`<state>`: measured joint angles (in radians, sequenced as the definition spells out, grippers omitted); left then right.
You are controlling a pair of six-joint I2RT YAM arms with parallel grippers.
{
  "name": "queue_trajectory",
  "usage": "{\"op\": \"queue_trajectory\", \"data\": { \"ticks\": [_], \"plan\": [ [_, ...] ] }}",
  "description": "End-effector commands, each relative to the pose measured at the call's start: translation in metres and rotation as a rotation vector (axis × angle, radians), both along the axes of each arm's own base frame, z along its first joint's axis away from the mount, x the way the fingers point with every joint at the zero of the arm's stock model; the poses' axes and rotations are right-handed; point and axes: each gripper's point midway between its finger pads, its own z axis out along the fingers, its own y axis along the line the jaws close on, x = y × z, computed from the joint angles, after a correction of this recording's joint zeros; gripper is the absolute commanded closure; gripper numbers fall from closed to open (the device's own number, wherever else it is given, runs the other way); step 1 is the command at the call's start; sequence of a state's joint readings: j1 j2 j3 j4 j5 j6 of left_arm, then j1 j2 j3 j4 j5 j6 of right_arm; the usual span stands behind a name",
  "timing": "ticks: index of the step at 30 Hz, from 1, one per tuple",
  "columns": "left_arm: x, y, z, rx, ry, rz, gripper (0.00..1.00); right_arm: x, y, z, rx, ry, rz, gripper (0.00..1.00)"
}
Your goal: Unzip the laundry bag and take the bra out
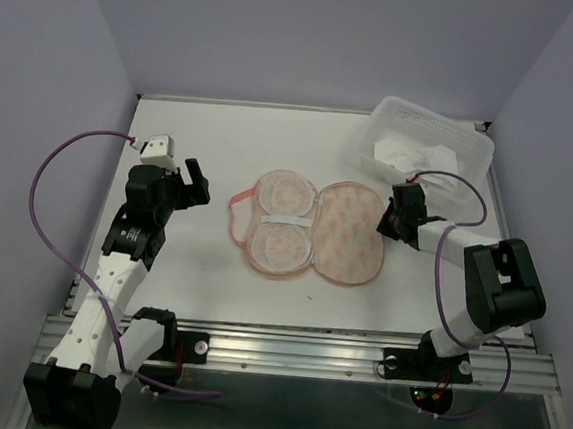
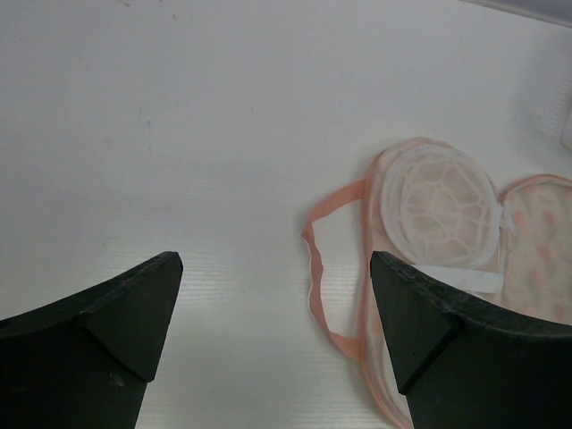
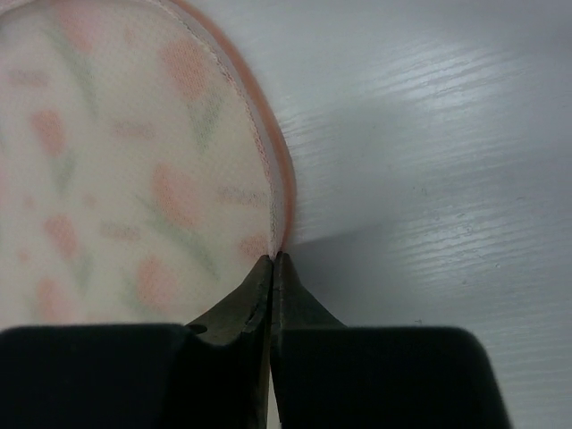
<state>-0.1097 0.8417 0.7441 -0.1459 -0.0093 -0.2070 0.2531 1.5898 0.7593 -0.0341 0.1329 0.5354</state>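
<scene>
**Pinching the open pouch by its rim**

Over by the left edge of the desk (image 1: 224,129), our left gripper (image 2: 275,264) hovers with fingers spread wide. It holds nothing and sits just short of the pink loop (image 2: 309,259).

Mid-desk lies the laundry bag (image 1: 310,229), one of it, unzipped and folded out flat in two halves. The left half shows two white mesh domes (image 1: 284,193) with one white band (image 1: 284,219) between them. The right half shows bare printed cloth. At that half's outer edge our right gripper (image 3: 273,261) has its fingers pressed together on the pink rim (image 3: 286,188).

Toward the far right corner sits one clear tub (image 1: 436,115). In it is a crumpled white piece we take for the bra (image 1: 404,155). We count one, though the view is too small to be sure.

We judge bag and bra both light, limp and easily dragged, with nothing to break. The rim or loop looks the firmest hold on the bag, and a bunched fold the best hold on the bra.
</scene>
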Motion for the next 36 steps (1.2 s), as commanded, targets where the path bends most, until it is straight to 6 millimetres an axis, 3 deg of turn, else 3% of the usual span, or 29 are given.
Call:
{"op": "queue_trajectory", "data": {
  "ticks": [1,2,5,6,8,9,12,13,15,16,19,20,23,26,31,36],
  "plan": [
    [0.002,0.002,0.009,0.009,-0.054,0.004,0.01,-0.002,0.004,0.019,-0.055,-0.007,0.036,0.99],
    [0.002,0.002,0.01,0.008,-0.055,0.002,0.01,0.01,0.011,0.044,-0.054,-0.064,0.05,0.99],
    [0.002,0.002,0.009,0.009,-0.052,0.003,0.01,0.017,0.021,0.087,-0.099,-0.136,0.094,0.99],
    [0.002,0.002,0.009,0.01,-0.052,0.003,0.01,0.028,0.028,0.116,-0.091,-0.193,0.109,0.99],
    [0.002,0.002,0.009,0.01,-0.052,0.002,0.01,0.031,0.035,0.14,-0.112,-0.21,0.152,0.99],
    [0.002,0.002,0.009,0.01,-0.052,0.002,0.01,0.041,0.046,0.167,-0.102,-0.256,0.175,0.99],
    [0.003,0.002,0.008,0.012,-0.048,0.002,0.01,0.045,0.062,0.176,-0.113,-0.224,0.234,0.99],
    [0.002,0.002,0.007,0.011,-0.046,0.003,0.01,0.051,0.074,0.192,-0.094,-0.25,0.262,0.99],
    [0.003,0.003,0.006,0.012,-0.043,0.006,0.01,0.053,0.091,0.189,-0.093,-0.234,0.299,0.99],
    [0.003,0.003,0.006,0.015,-0.042,0.008,0.01,0.056,0.1,0.201,-0.083,-0.259,0.314,0.99],
    [0.003,0.003,0.004,0.014,-0.037,0.009,0.01,0.057,0.129,0.201,-0.084,-0.262,0.369,0.99],
    [0.004,0.003,0.004,0.015,-0.037,0.007,0.01,0.059,0.137,0.21,-0.078,-0.284,0.384,0.99],
    [0.004,0.003,0.004,0.012,-0.037,0.004,0.01,0.054,0.163,0.206,-0.085,-0.275,0.443,0.99],
    [0.004,0.003,0.005,0.013,-0.039,0.006,0.01,0.05,0.18,0.192,-0.094,-0.249,0.478,0.99],
    [0.004,0.002,0.005,0.012,-0.039,0.004,0.01,0.037,0.206,0.149,-0.078,-0.16,0.547,0.99],
    [0.004,0.003,0.005,0.014,-0.039,0.004,0.01,0.021,0.233,0.13,-0.016,-0.131,0.608,0.92]
  ]
}}
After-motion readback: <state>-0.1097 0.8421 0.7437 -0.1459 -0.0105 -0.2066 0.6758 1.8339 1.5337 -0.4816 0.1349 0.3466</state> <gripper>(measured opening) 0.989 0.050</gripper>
